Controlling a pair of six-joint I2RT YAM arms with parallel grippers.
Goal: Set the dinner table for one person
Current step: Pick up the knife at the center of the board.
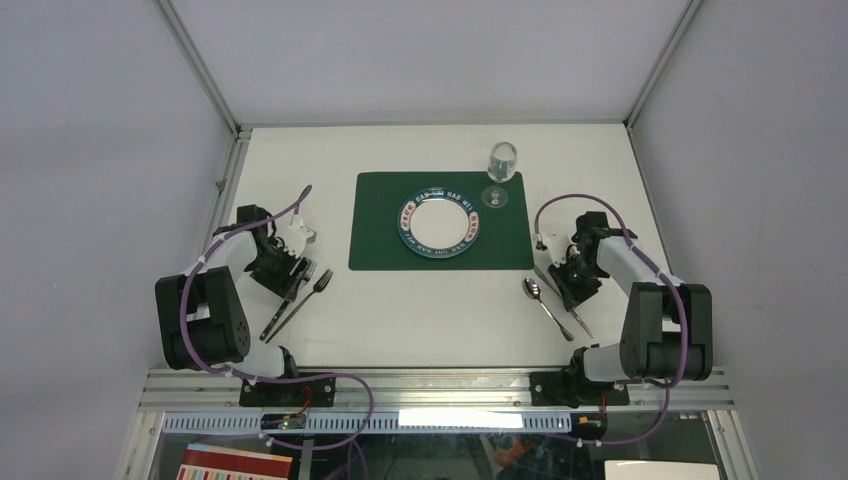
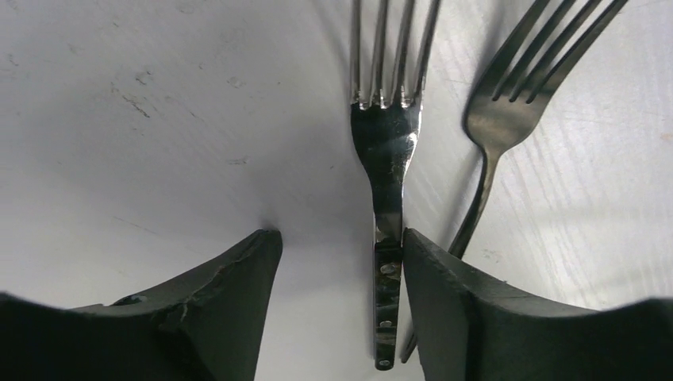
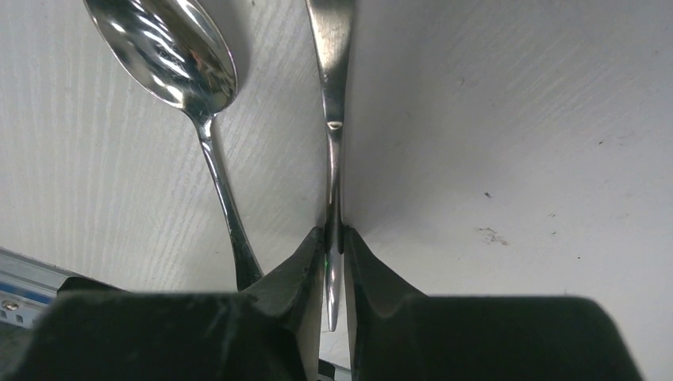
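Observation:
On the white dinner table (image 1: 430, 320) lies a dark green placemat (image 1: 375, 230) with a blue-rimmed plate (image 1: 405, 225) on it. My left gripper (image 1: 285, 272) (image 2: 341, 238) stands open low over the table. One fork (image 2: 387, 143) (image 1: 275, 322) lies between its fingers, its handle against the right finger. A second fork (image 2: 500, 119) (image 1: 300, 305) lies just outside that finger. My right gripper (image 1: 572, 283) (image 3: 336, 234) is shut on a knife (image 3: 332, 79) (image 1: 583, 325) that stands on its edge. A spoon (image 3: 171, 55) (image 1: 545, 302) lies beside it on the left.
A stemmed glass (image 1: 503, 160) stands at the placemat's far right corner. Silver framing (image 1: 440, 385) runs along the near edge, where both arm bases are bolted. Grey walls close in the left, right and far sides.

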